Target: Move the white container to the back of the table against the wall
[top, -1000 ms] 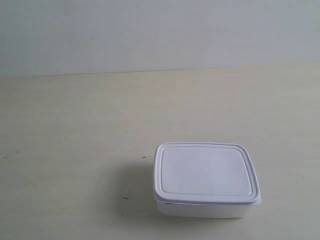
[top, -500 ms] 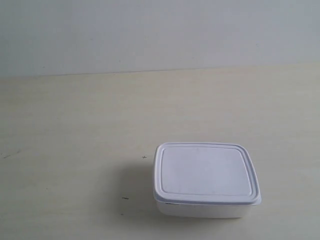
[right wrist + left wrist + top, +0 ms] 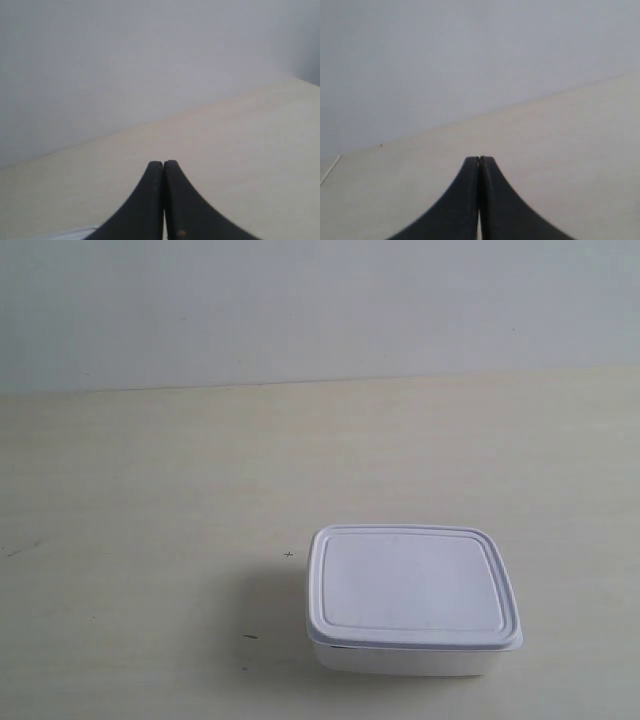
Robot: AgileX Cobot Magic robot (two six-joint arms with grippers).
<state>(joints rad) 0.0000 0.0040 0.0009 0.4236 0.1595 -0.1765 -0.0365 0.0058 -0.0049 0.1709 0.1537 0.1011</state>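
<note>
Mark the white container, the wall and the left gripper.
white container [image 3: 410, 585]: exterior view, centre of its lid.
wall [image 3: 300, 300]: exterior view, plain upper area.
left gripper [image 3: 479, 160]: left wrist view, where its shut tips meet.

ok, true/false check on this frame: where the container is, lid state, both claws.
1. The white container sits against the wall. False: it stands low in the exterior view, with bare table between it and the wall.
2. Its lid is on. True.
3. The left claw is open. False: it is shut, holding nothing.
4. The right claw is shut and empty. True.
5. An arm shows in the exterior view. False: none does.
</note>
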